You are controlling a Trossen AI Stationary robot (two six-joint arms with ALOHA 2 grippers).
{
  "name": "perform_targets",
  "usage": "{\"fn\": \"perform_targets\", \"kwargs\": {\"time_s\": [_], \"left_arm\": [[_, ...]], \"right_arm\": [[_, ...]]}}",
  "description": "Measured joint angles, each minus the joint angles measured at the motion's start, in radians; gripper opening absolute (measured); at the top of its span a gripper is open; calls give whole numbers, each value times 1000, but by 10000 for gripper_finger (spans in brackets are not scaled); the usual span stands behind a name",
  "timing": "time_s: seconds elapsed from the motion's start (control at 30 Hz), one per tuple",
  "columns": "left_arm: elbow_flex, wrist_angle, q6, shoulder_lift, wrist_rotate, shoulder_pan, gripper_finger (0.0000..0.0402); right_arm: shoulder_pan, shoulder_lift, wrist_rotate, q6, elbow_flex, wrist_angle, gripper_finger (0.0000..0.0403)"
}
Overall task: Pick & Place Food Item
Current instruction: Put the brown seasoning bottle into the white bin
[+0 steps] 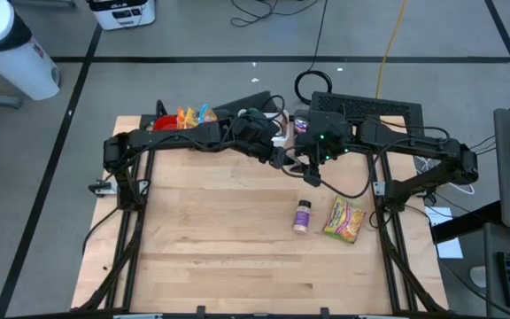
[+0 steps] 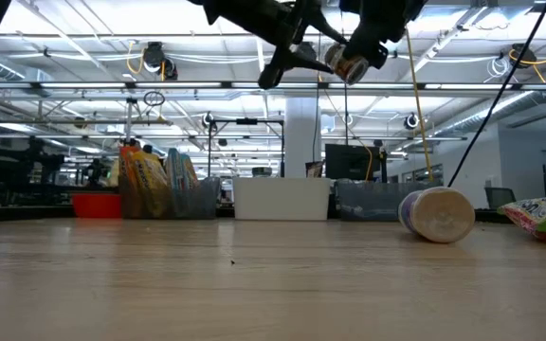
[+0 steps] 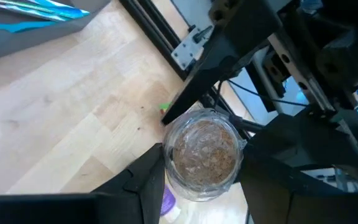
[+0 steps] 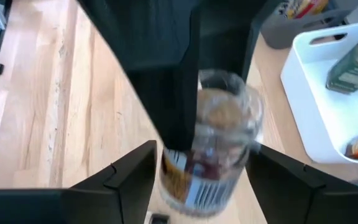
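A clear jar of brown food (image 3: 205,152) with a purple label hangs high above the table's far middle, tilted (image 2: 351,64). My left gripper (image 3: 204,186) is shut on it. My right gripper (image 4: 204,180) is open, with a finger standing close on either side of the same jar (image 4: 219,137); one dark left finger (image 4: 182,93) crosses in front of the jar. On the table a second small bottle (image 1: 301,215) lies on its side next to a yellow-green snack packet (image 1: 343,220). My left gripper pinches the jar's round side wall (image 3: 169,155) between its two fingers, one on each side, near the jar's clear end. The fingers slant downward from the table's left. The jar is tilted and lifted clear of the table.
A white bin (image 4: 328,93) holding a green bottle stands at the table's far edge (image 2: 282,199). To its left are a grey bin of snack bags (image 1: 189,117) and a red bowl (image 2: 96,204). Bare wood (image 1: 220,248) covers the near half of the table.
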Motion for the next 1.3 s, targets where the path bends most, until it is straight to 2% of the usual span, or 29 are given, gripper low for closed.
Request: {"fn": "perform_targets", "kwargs": {"time_s": [0.47, 0.73, 0.83, 0.97, 1.13, 1.3], "left_arm": [[0, -29, 94, 0, -9, 74, 177], [0, -96, 212, 0, -100, 170, 177], [0, -121, 262, 0, -148, 217, 177], [0, -193, 282, 0, -192, 270, 177], [0, -320, 336, 0, -267, 285, 177], [1, -342, 357, 13, -310, 283, 177]], "right_arm": [[-101, -103, -4, -5, -1, -38, 260], [-147, -201, -3, 11, -2, -18, 255], [-148, -230, -5, 46, -45, 75, 258], [-148, -281, -14, 109, -173, 290, 260], [-148, -322, -112, 191, -329, 594, 254], [-148, -314, -114, 235, -398, 702, 250]]}}
